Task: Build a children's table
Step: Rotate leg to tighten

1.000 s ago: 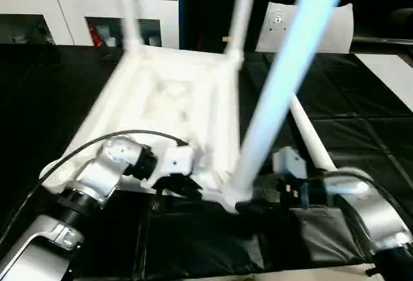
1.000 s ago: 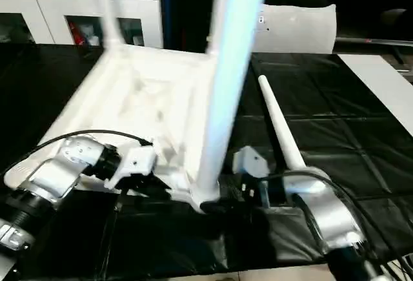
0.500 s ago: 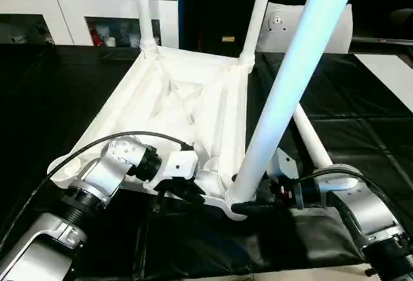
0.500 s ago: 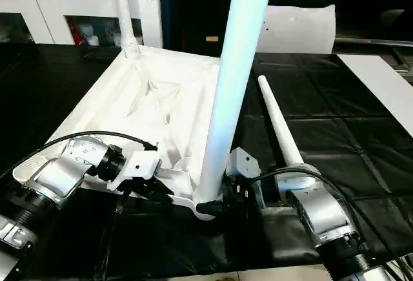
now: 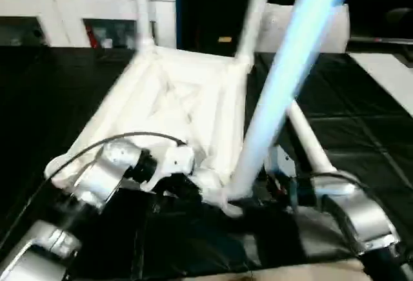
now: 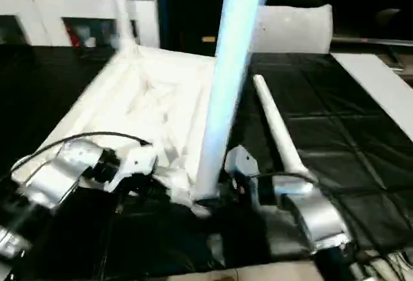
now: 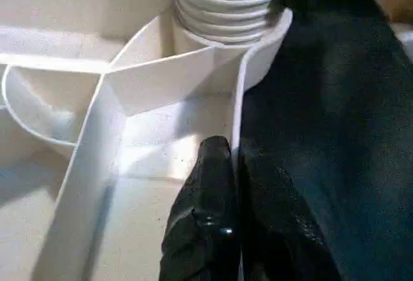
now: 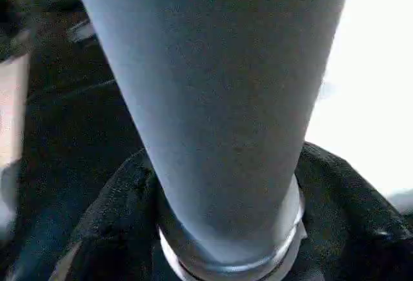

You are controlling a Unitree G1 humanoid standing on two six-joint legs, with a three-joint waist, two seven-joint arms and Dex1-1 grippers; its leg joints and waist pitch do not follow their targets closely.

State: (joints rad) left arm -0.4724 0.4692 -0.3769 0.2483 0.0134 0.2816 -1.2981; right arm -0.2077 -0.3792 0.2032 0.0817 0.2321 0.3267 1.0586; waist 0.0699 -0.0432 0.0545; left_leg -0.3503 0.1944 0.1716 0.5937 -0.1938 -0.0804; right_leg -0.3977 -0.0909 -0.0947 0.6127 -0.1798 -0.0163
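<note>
White plastic children's table (image 5: 187, 100) upside down on black-covered tabletop (image 5: 58, 93), ribbed underside up. Two far legs (image 5: 139, 10) standing in far corner sockets, near-right leg (image 5: 284, 81) upright in its socket. Loose leg (image 5: 310, 142) lying just right of it. Left pincer (image 7: 229, 184) pinching near rim wall. Right pincer (image 5: 255, 194) clasped round base of near-right leg. White cabinets (image 5: 64, 10) far behind.

Left hand (image 7: 235, 229) is pinched tight on the tabletop (image 5: 187, 100) rim. Right hand (image 5: 258, 194) wraps the near leg (image 5: 284, 81) base, both forearms angled inward.
</note>
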